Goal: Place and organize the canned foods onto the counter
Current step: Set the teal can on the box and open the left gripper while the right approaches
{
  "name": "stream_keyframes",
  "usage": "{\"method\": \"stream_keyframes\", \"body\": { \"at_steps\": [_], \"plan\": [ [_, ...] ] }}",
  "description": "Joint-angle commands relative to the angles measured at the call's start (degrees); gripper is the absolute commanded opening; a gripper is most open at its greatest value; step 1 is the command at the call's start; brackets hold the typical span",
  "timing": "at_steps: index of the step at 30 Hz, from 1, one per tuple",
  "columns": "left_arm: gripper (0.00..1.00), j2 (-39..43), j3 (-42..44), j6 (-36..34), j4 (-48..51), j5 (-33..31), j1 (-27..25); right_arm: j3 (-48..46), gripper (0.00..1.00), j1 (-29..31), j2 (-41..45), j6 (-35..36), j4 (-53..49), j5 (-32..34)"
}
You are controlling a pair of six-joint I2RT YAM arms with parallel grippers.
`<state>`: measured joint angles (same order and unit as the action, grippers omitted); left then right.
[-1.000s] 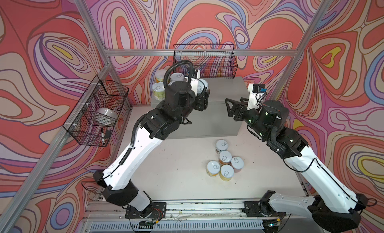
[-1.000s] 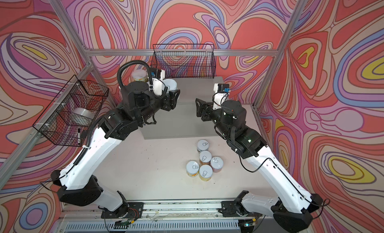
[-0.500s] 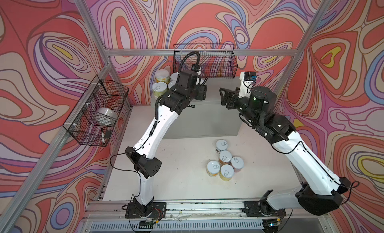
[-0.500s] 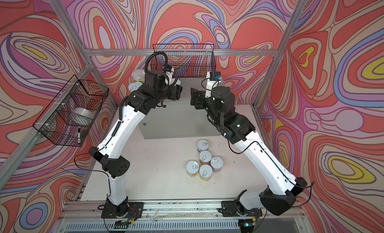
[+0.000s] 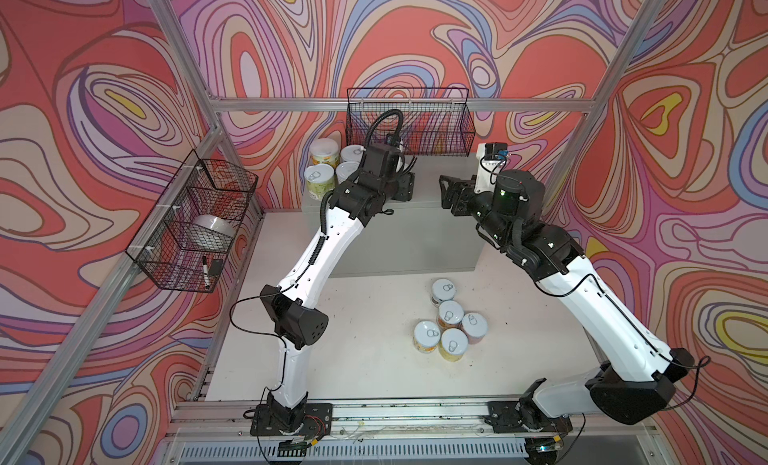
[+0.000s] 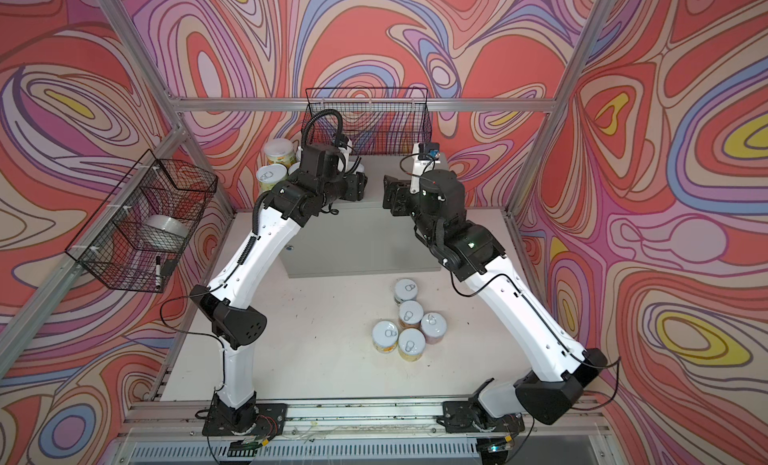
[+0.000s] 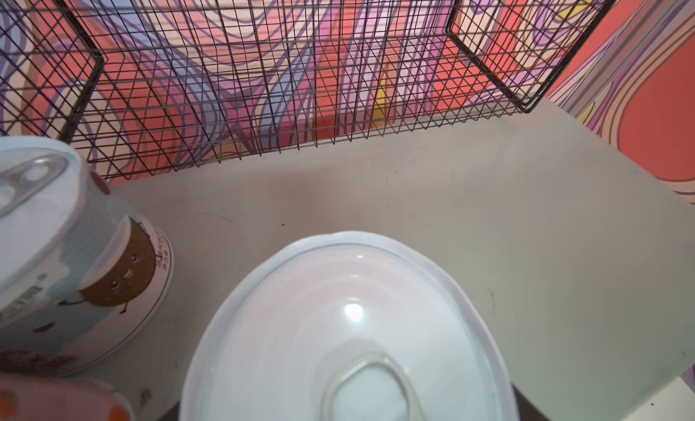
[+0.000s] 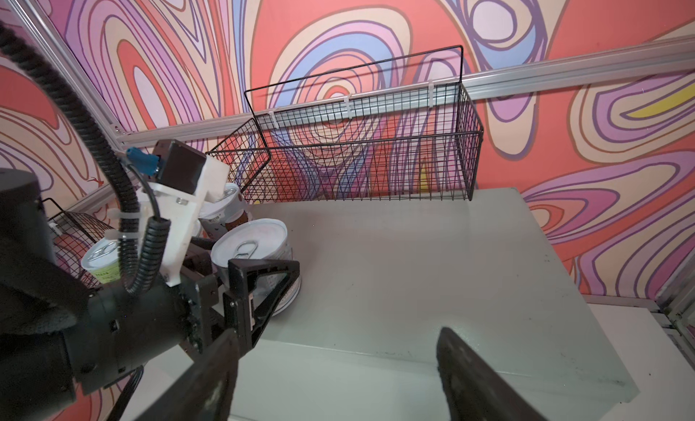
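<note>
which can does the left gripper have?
The white can clamped in the left gripper at the counter; the rest stand free, some beside it, five cans on the table.

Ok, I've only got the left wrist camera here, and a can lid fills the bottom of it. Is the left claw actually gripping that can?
Observer: Yes. In the right wrist view the left claw is shut on the can, clamping its sides.
Operator: And where is the right claw?
Observer: The right claw hangs above the counter, facing the left one, open and empty.
Operator: Any cans not up there yet?
Observer: Five cans stand clustered on the table in front of the counter.
</note>
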<state>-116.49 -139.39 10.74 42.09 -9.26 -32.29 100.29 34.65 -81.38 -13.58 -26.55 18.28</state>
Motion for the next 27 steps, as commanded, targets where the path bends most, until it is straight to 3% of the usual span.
{"method": "stream_keyframes", "body": {
  "at_steps": [1, 3, 4, 13, 17, 27],
  "plan": [
    [0.23, 0.1, 0.08, 0.44, -4.02, -1.07, 0.38, -1.21, 0.85, -0.42, -0.27, 0.24, 0.37, -0.74],
    [0.44, 0.37, 0.59, 0.17, -4.27, -1.02, 0.39, -1.71, 0.85, -0.59, -0.42, 0.01, 0.35, -0.93],
    [0.49, 0.47, 0.85, -0.08, -4.36, -0.95, 0.39, -1.99, 0.85, -0.64, -0.4, -0.16, 0.4, -1.0],
    [0.72, 1.78, 2.84, -1.25, -5.85, -1.35, 0.39, -3.62, 0.87, -1.04, -0.01, -0.74, 0.53, -1.71],
    [0.97, 2.21, 3.03, -1.59, -6.09, -1.34, 0.39, -3.98, 0.88, -1.08, 0.28, -0.99, 0.62, -2.1],
    [1.0, 7.05, 7.12, -2.21, -9.69, -1.16, 0.39, -6.14, 0.85, -1.09, 0.92, -0.83, 1.61, -3.17]
  ]
}}
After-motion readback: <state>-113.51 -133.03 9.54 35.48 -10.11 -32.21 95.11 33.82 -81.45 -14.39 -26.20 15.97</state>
